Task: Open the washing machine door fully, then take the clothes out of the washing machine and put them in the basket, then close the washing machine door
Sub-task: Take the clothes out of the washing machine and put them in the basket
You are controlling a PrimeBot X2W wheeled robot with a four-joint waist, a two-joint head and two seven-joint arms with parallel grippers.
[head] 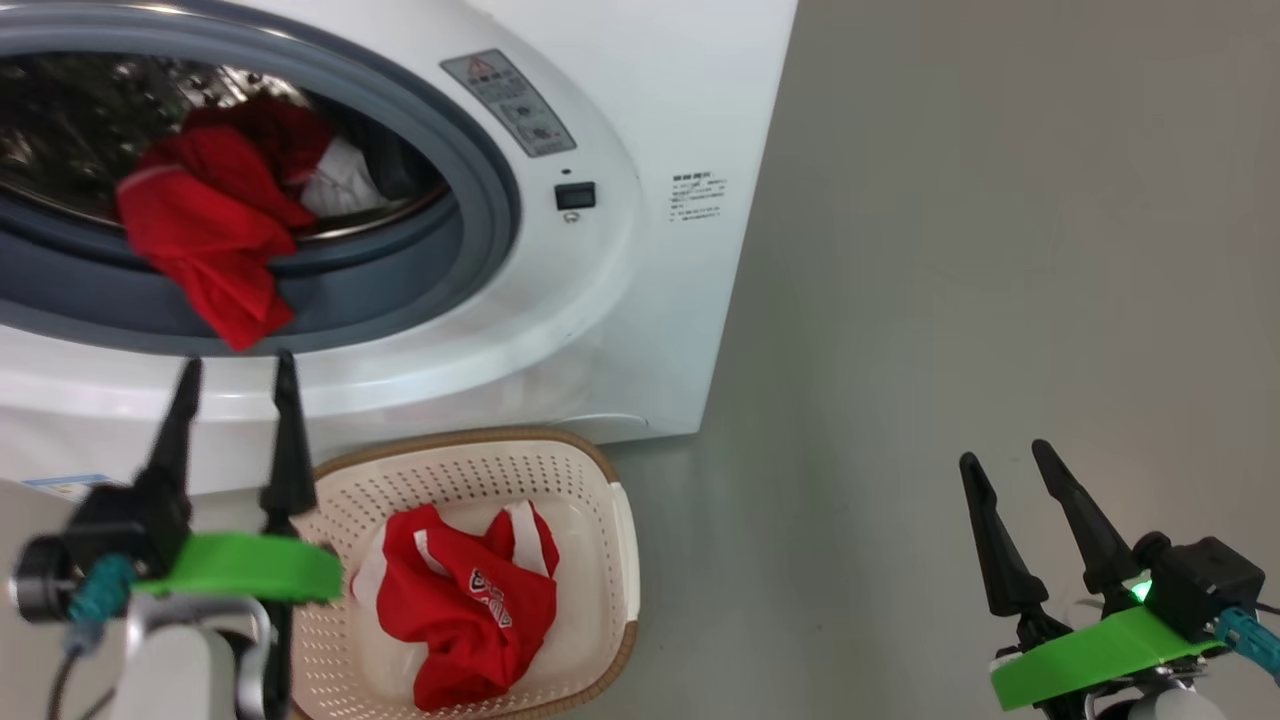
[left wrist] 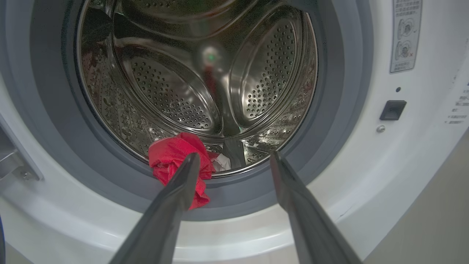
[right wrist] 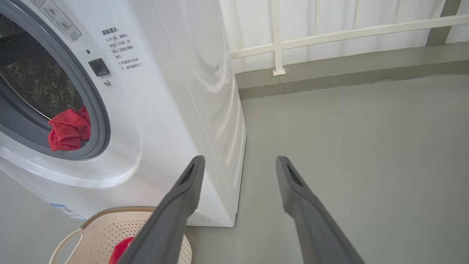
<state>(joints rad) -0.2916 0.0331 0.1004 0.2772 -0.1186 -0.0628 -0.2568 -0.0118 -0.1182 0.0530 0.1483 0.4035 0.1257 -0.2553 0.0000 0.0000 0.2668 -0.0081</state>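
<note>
**Three cameras, one washer mouth**

The head camera looks down on the washing machine front and the basket. The left wrist camera faces the drum from close by. The right wrist camera, farther off, looks past the machine's corner. All three share the red clothes.

light: bright, even, soft shadows | glare: washing machine drum reflections | edges: wrist views bowed

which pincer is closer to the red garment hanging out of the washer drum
Left. The left pincer sits open just below the red garment, aimed at it. The right pincer is open far to the right, above the floor beside the washing machine.
</note>
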